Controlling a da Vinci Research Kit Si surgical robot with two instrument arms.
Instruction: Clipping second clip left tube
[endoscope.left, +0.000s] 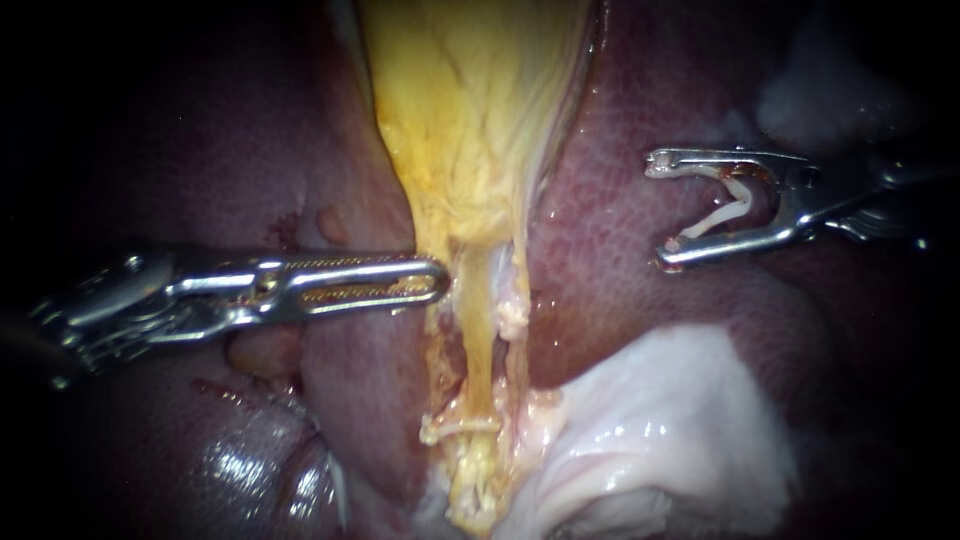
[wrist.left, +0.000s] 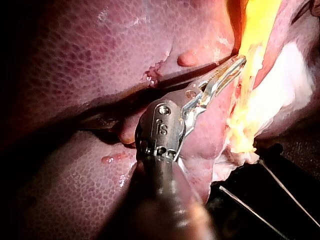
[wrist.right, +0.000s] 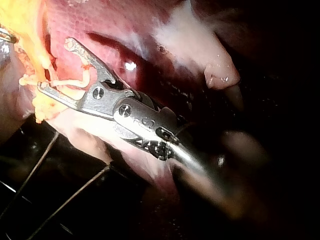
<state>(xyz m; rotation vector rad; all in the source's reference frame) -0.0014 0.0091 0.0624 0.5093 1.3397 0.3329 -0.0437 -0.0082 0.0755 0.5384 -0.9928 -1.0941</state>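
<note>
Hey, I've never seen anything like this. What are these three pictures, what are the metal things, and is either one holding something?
This is a surgical robot working on pig tissue. The endoscope view looks at the tissue from close up; the other two come from cameras on each arm. The dark red surface is the liver, with yellow tissue narrowing to a stalk. The left instrument lies with its tip at that stalk; whether it grips, I can't tell. The right instrument hangs apart from the stalk, jaws wide, carrying a pale clip between them.
</note>
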